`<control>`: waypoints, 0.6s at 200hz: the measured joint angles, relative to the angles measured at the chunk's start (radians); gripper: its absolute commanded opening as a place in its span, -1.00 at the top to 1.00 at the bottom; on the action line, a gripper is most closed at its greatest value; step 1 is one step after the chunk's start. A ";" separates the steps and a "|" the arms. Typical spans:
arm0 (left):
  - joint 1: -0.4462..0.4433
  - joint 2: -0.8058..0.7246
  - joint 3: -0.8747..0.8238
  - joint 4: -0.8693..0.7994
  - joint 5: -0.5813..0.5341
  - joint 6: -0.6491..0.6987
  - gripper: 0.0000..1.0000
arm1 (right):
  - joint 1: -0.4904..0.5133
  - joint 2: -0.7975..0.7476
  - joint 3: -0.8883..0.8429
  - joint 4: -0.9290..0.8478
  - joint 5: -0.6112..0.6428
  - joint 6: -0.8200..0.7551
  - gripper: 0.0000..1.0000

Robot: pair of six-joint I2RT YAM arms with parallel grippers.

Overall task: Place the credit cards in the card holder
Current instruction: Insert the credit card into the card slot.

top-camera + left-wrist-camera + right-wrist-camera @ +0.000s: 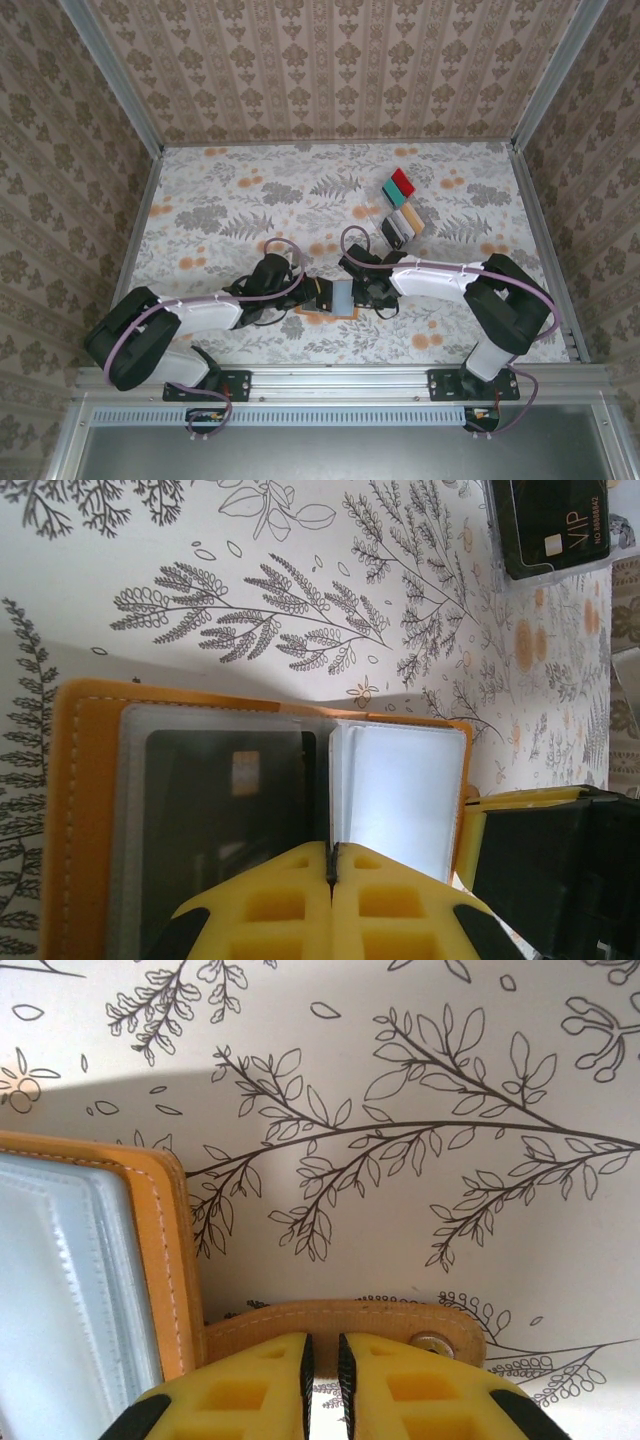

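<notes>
It looked like a lab test booth — wallpaper panels (330, 70) held in bare aluminium framing (112, 75), a floral-print tabletop (250, 190), a left arm (195, 315) and right arm (440, 280) bolted to a metal rail (340, 380).

Both arms folded inward, left hand (332, 852) fingers pressed together, right hand (322, 1342) fingers a sliver apart

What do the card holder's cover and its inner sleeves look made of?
Card holder cover: orange-tan leather or faux leather, matte, with stitched edges. Inner sleeves: frosted clear plastic, slightly glossy; a dark card shows through one.
</notes>
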 measured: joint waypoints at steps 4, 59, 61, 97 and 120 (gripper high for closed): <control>0.000 0.000 0.000 0.000 0.002 0.000 1.00 | 0.000 0.000 0.000 0.000 0.000 0.000 0.63; -0.001 0.011 0.000 0.002 0.023 0.008 1.00 | 0.000 0.001 0.001 0.000 0.000 0.000 0.63; -0.001 0.012 0.000 0.002 0.024 0.008 1.00 | 0.000 0.001 0.001 0.000 0.000 0.000 0.63; 0.000 0.030 0.000 0.024 0.026 0.009 0.98 | 0.000 0.005 0.006 -0.008 0.000 0.000 0.62; 0.000 0.042 0.000 0.035 0.026 0.009 0.89 | 0.000 0.005 0.008 -0.010 0.000 0.000 0.62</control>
